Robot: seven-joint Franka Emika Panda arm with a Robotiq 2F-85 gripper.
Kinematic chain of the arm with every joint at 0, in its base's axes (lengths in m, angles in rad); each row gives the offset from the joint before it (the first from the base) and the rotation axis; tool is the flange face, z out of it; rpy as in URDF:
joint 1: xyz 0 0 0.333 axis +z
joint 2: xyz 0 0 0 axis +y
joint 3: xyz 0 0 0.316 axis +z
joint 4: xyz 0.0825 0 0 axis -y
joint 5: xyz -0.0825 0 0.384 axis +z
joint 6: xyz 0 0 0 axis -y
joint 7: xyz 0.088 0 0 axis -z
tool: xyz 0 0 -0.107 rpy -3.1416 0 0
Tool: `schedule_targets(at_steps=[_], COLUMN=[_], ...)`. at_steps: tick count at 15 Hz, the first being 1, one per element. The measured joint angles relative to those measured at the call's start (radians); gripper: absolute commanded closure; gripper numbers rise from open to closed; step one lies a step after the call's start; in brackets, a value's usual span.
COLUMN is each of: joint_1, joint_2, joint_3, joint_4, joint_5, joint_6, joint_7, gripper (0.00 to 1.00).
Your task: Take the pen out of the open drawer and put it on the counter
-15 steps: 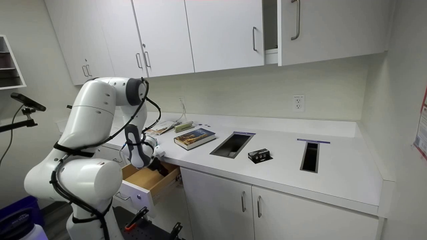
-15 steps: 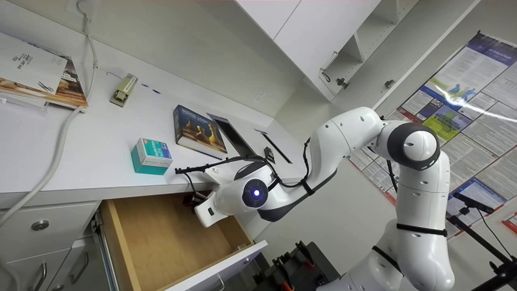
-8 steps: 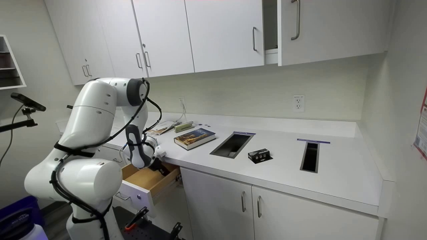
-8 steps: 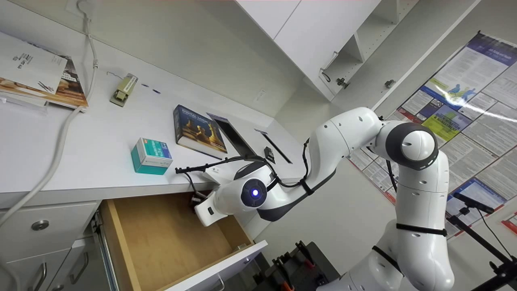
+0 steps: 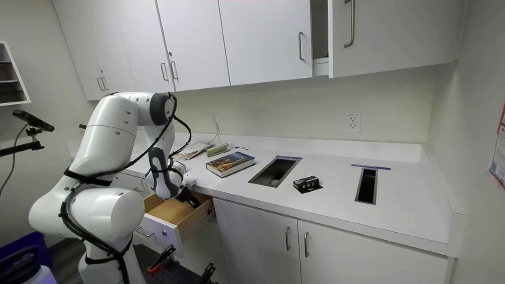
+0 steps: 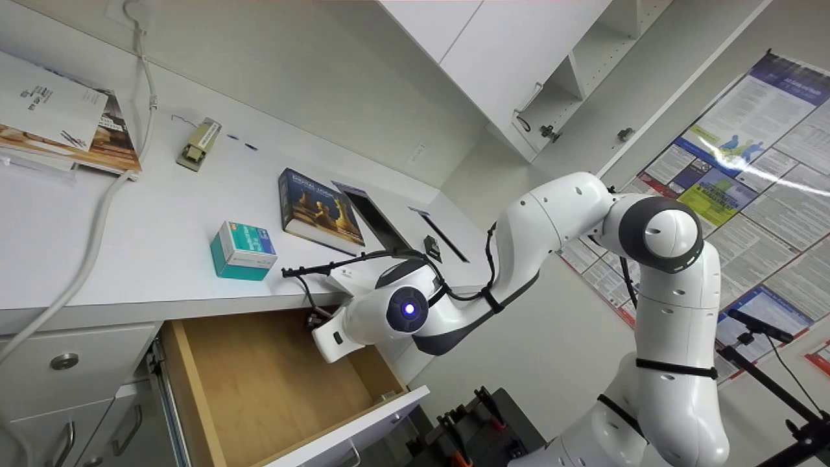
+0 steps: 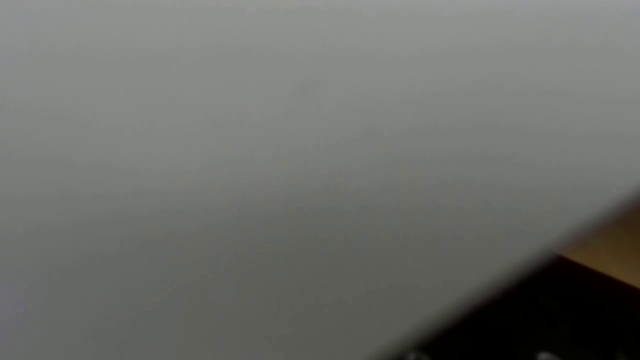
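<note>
The drawer (image 6: 272,383), tan wood inside with a white front, is pulled out below the white counter (image 5: 339,157). My dark gripper (image 5: 195,202) reaches down into its rear corner, just under the counter's edge. Its fingers look drawn together and count as shut; whether anything is between them is hidden. In an exterior view the wrist and the counter edge cover most of the gripper (image 6: 316,320). No pen shows in the visible part of the drawer; the pen is hidden. A blurred grey surface fills most of the wrist view, with a bit of tan drawer wood (image 7: 610,245) low at right.
A thick book (image 6: 321,211), a teal box (image 6: 243,251) and a small black box (image 5: 307,184) stand on the counter. Dark cut-outs (image 5: 275,171) open in its top. A white cable (image 6: 104,214) and papers (image 6: 58,117) lie at one end. The counter's edge overhangs the gripper.
My gripper's fingers have come together inside the drawer. The arm shifted very slightly early on, then held still. The drawer and the things on the counter stayed put.
</note>
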Motion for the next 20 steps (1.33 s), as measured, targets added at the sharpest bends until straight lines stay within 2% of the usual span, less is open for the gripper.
schedule_targets(at_steps=[3, 9, 15, 20], joint_1=[-0.004, -0.011, -0.020, 0.015], joint_2=[-0.006, -0.096, -0.260, -0.433], joint_3=[0.026, 0.136, 0.233, 0.282], joint_4=[-0.005, -0.098, -0.200, -0.254], joint_5=[0.065, 0.253, 0.550, 0.663], joint_6=[-0.003, -0.003, -0.038, -0.139], joint_7=[0.000, -0.012, -0.105, -0.106], gripper=[0.95, 0.96, 0.96, 0.96])
